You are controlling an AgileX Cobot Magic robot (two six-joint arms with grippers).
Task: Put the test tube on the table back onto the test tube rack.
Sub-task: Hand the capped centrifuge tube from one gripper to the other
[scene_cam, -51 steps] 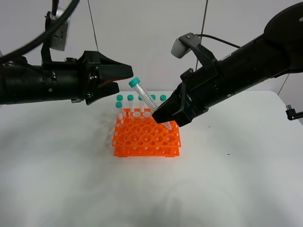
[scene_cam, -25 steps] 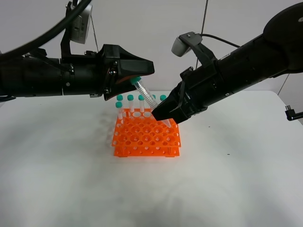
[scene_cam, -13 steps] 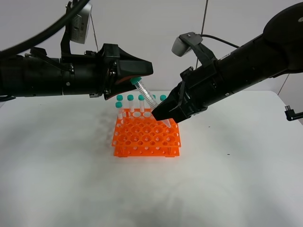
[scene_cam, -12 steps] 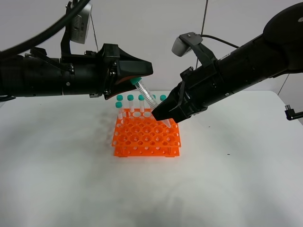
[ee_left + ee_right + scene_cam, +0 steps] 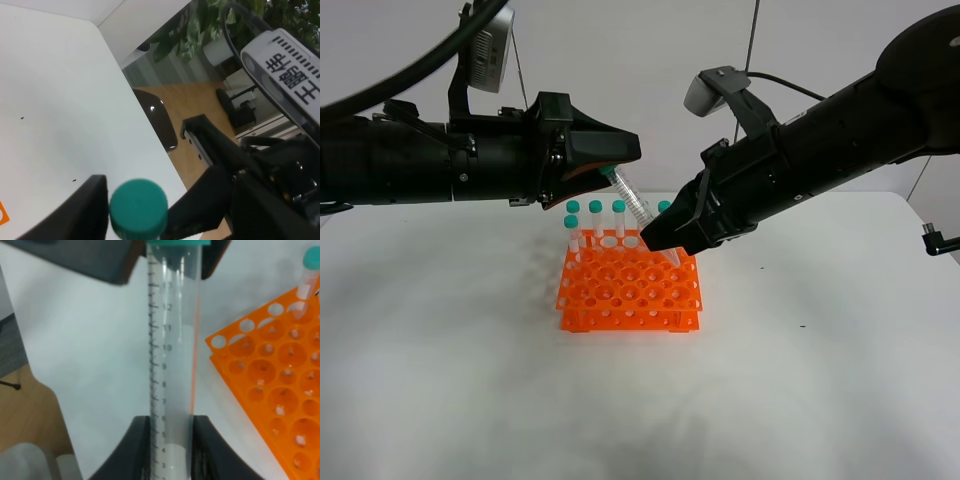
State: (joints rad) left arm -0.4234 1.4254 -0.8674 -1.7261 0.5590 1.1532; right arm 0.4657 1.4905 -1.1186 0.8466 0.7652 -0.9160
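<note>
Test tube (image 5: 632, 204): slim, clear, with printed graduations and a teal screw cap (image 5: 138, 207). It is held off the table (image 5: 470, 390), tilted with the cap uppermost. Its lower end is clamped in the right gripper (image 5: 661, 246) above the far right corner of the test tube rack (image 5: 630, 292). The cap sits between the jaws of the left gripper (image 5: 621, 166); whether they touch it cannot be told. The rack is an orange two-tier grid of round holes, flat on the white table, with capped tubes (image 5: 595, 215) upright in its far row.
</note>
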